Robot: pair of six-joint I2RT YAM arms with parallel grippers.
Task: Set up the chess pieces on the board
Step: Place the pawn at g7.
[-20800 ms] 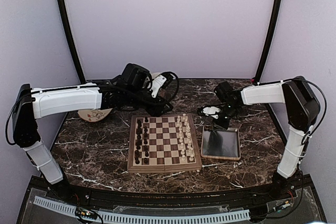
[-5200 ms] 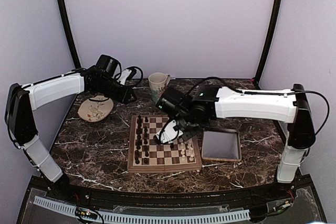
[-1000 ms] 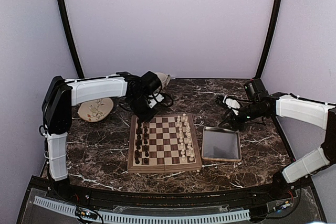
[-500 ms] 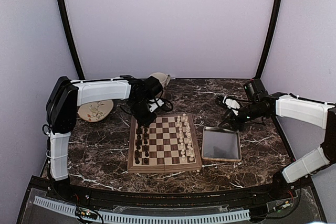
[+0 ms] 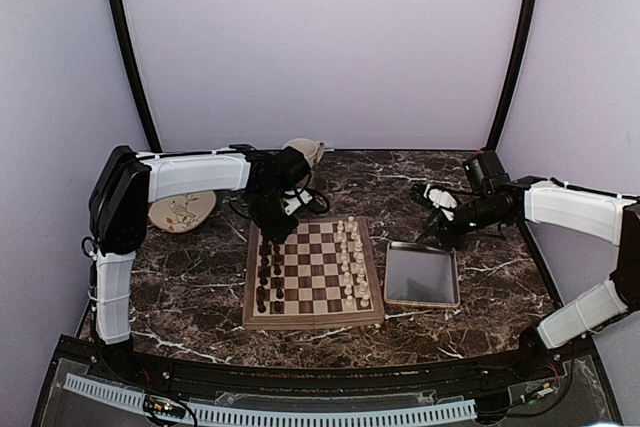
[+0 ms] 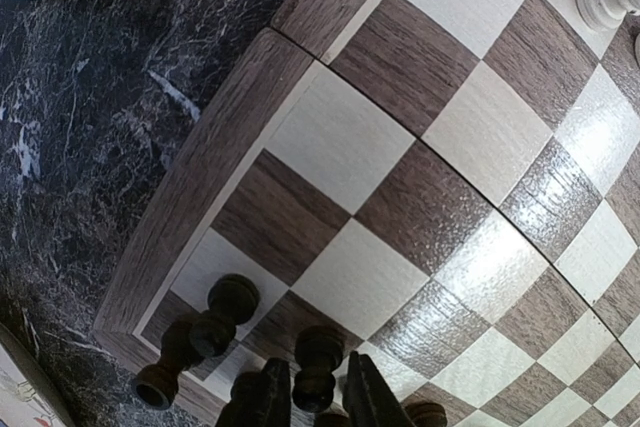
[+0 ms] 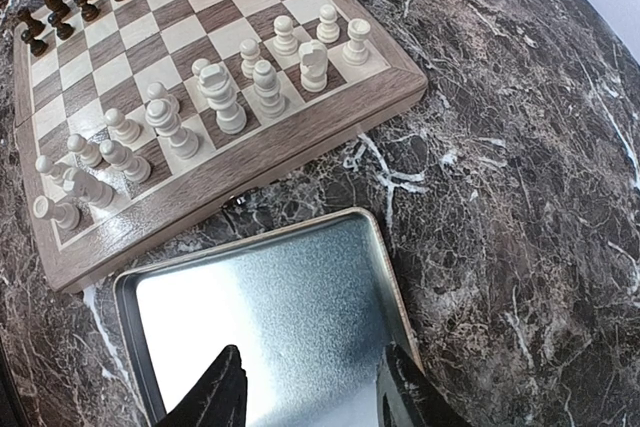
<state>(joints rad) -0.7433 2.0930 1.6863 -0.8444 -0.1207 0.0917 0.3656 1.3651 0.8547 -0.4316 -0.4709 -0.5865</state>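
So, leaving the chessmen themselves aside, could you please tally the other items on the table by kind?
Square wooden chessboard: 1
Shiny rectangular metal tray: 1
Pale ceramic mug, partly hidden behind the left arm: 1
Round cream plate with a painted pattern: 1
Total: 4

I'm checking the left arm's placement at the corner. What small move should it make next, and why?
Probably spread the left pincer wider: its fingers closely flank a dark chess piece standing upright near the corner of the board, and lifting now might tip it.
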